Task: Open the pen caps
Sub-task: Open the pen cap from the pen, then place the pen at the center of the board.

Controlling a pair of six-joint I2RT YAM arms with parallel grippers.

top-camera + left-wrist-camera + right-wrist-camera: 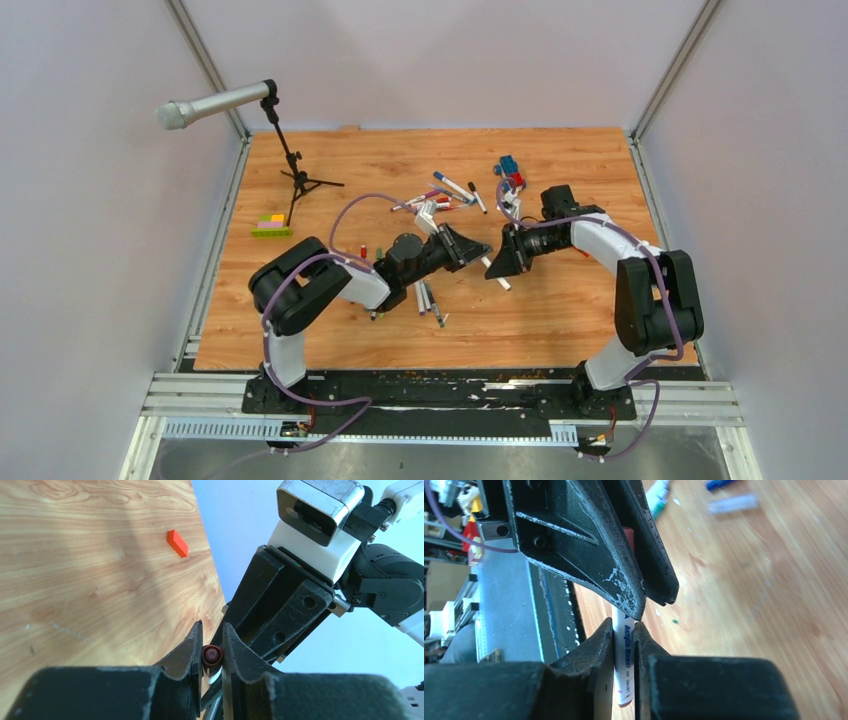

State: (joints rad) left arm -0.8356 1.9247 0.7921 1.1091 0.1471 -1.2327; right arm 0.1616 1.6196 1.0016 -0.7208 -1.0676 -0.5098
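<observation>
A: Nearest the overhead lens?
B: Saw the arm bases (pixel 285 385) bolted along the near edge. Further in, found the left gripper (pixel 472 250) and right gripper (pixel 503 262) tip to tip above the table (pixel 560 320), sharing one pen (pixel 503 283). Spotted loose pens (pixel 445 192) strewn beyond them.
A: And from the left wrist?
B: Found its fingers (pixel 192 650) clamped on a dark red cap (pixel 212 655), seen end-on. Noted an orange block (pixel 177 543) lying well apart on the wood.
A: From the right wrist?
B: Found its fingers (pixel 599 650) pinched on that pen's white barrel, with the red cap above, inside the left fingers.
</observation>
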